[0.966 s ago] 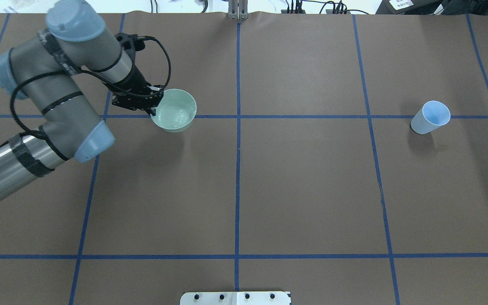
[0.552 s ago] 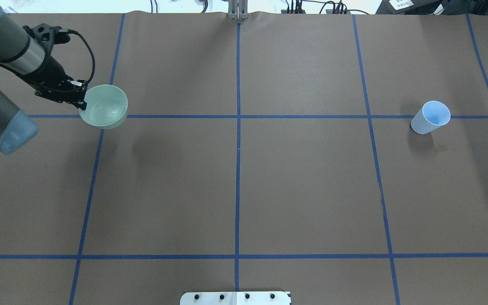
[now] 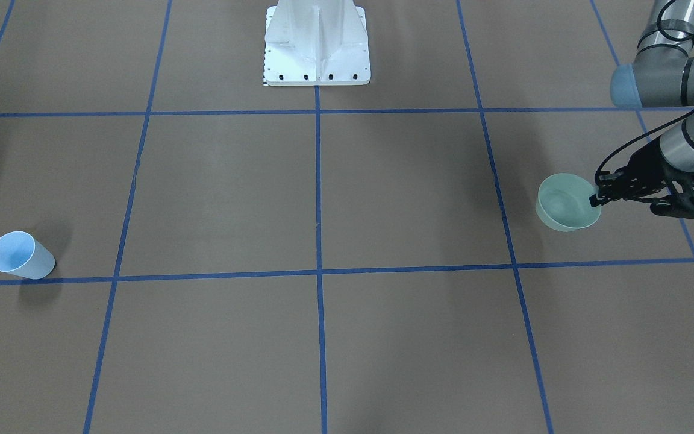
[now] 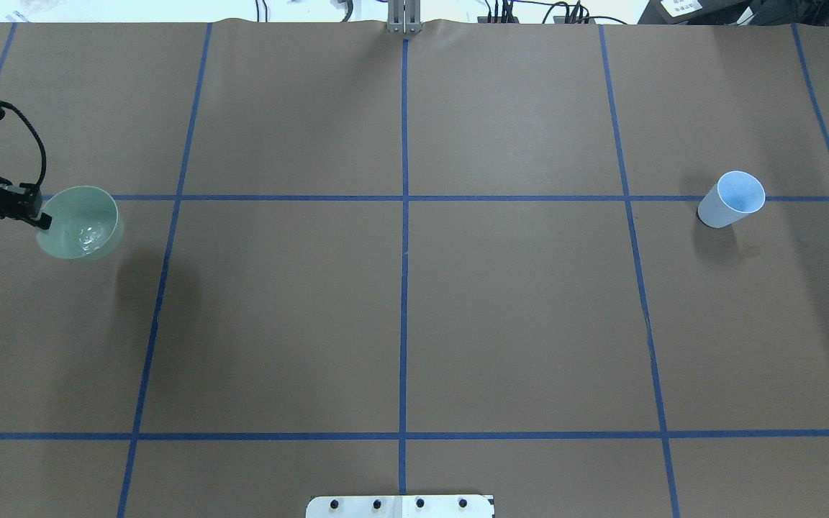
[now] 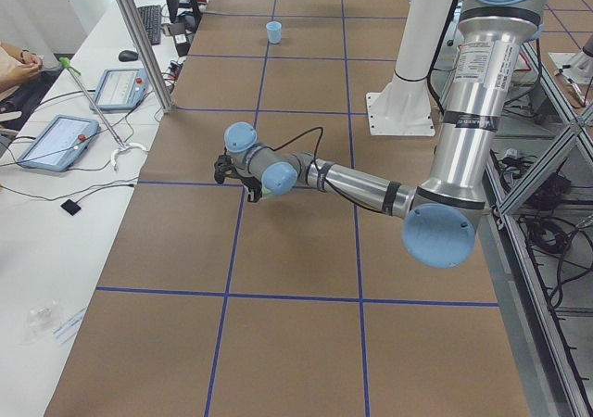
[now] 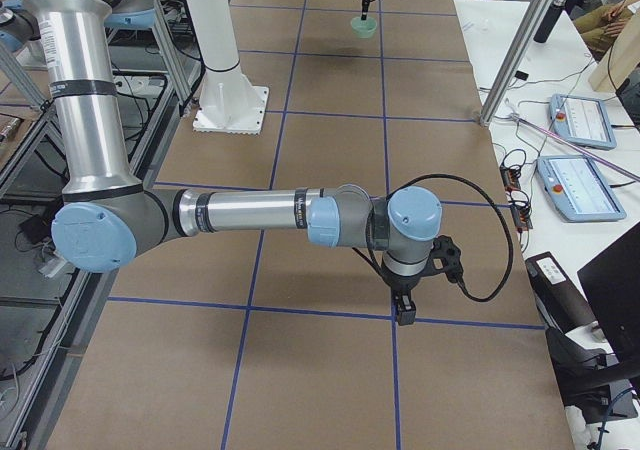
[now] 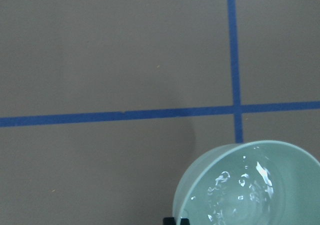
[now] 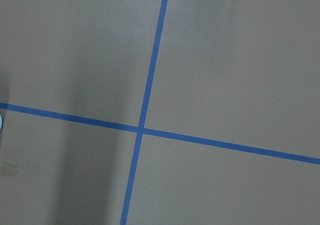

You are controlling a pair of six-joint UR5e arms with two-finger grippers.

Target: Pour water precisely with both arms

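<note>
Left end effector clamped on rim of pale green round bowl holding water, aloft at left edge of tabletop. Right end effector: empty; whether open or closed cannot be told. Carry step judged in hand; next needs lowering and release of bowl at left edge.

Matt paper below, gleaming metal above.
Your table cover looks like matt brown paper, crossed by smooth blue tape. The left arm and right arm show shiny silver metal tubes with dull blue caps. The green bowl is smooth, with glinting water inside; the blue cup looks matt.
</note>
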